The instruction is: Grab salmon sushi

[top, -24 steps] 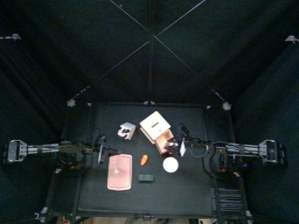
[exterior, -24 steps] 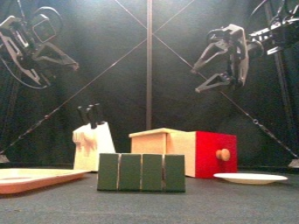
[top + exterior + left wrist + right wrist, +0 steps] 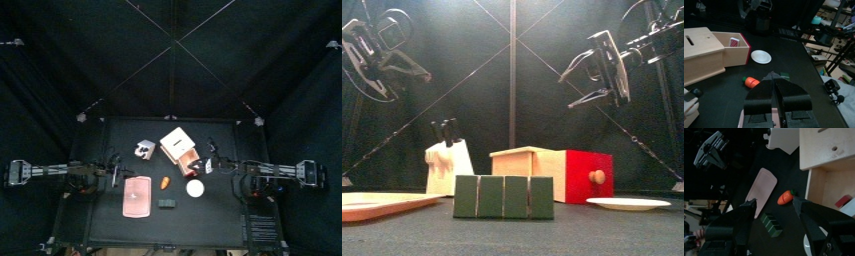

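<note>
The toy carrot (image 3: pixel 164 183) is a small orange piece lying on the table between the pink cutting board (image 3: pixel 136 196) and the white plate (image 3: pixel 195 188). It also shows as the orange toy carrot (image 3: pixel 785 197) in the right wrist view and as the toy carrot (image 3: pixel 751 81) in the left wrist view. My right gripper (image 3: pixel 774 206) hangs high above the table with its jaws spread wide and nothing between them; the carrot lies far below, in line with the gap. My left gripper (image 3: pixel 774 84) is shut and empty, raised on the left side (image 3: pixel 393 62).
A wooden box (image 3: pixel 178 146) with a red drawer (image 3: pixel 591 175) stands at the table's middle. A white knife block (image 3: pixel 144 150) is to its left and a green block (image 3: pixel 167 202) sits near the front edge. The right gripper (image 3: pixel 585 82) hangs near the open drawer.
The right gripper has turned slightly at the wrist in the front view. The left arm and the objects have not moved.
</note>
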Robot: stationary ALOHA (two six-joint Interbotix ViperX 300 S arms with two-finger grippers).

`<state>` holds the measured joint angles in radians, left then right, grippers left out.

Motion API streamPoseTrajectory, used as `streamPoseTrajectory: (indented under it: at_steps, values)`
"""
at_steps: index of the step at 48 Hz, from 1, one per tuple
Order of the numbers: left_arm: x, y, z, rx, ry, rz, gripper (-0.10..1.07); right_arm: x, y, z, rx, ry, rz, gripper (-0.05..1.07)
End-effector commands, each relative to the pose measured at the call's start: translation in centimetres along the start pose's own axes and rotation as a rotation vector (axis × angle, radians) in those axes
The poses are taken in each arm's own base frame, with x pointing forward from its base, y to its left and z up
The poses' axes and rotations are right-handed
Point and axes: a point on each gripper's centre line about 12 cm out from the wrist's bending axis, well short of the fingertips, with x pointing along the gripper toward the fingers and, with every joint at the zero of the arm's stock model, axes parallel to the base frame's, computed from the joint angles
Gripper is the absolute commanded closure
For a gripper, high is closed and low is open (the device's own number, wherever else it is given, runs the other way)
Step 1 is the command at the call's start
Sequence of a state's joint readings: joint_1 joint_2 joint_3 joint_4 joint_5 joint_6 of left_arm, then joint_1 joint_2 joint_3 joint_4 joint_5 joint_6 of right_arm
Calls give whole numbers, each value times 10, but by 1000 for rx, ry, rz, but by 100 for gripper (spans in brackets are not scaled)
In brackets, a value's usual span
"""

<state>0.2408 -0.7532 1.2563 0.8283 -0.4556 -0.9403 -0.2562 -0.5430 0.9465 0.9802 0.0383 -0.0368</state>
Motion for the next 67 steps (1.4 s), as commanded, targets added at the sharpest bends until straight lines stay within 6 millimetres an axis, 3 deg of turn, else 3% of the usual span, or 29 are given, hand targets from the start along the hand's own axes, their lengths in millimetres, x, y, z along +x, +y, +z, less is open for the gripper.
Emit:
streamPoseTrajectory:
  at_steps: [1,7,28,44,67]
  values:
    - [1,-2,6,5,-18,-11,62,0,8,12,44,-32,17,8]
    - [1,-2,6,5,-15,-9,62,6,2,21,74,-55,-15,8]
    - [-1,1,-3,-64,-12,12,62,26,-15,27,-90,-67,-94,9]
    - [-1,0,-5,-76,-8,8,62,19,-28,56,-188,-129,-147,9]
    - [-2,0,-8,-75,0,5,62,7,-49,88,-145,-136,-239,9]
